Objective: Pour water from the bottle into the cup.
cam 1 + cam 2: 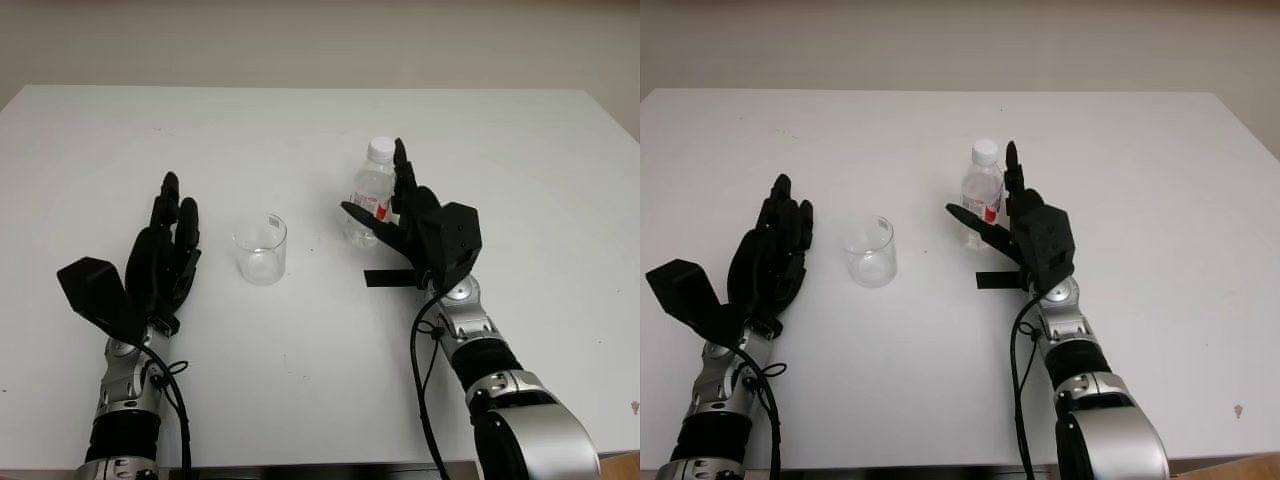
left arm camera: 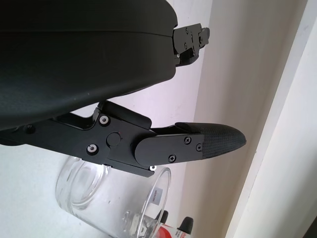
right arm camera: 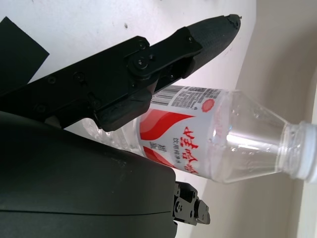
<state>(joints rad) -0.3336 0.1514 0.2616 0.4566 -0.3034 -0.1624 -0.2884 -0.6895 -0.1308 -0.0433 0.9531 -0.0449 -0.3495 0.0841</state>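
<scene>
Left eye view has the small clear plastic water bottle with a white cap and red label [image 1: 372, 195] standing upright on the white bench [image 1: 520, 180], a bit right of centre. The black right hand [image 1: 400, 215] is right up against it, the thumb reaching across the near side and another finger rising along the far right side, so the bottle sits between them. Can't tell if they actually press on it; nothing looks clamped yet, so I'd call the hand released. The short clear glass cup [image 1: 261, 249] stands left of the bottle, apart from it. The left hand [image 1: 165, 250] is open, just left of the cup.
</scene>
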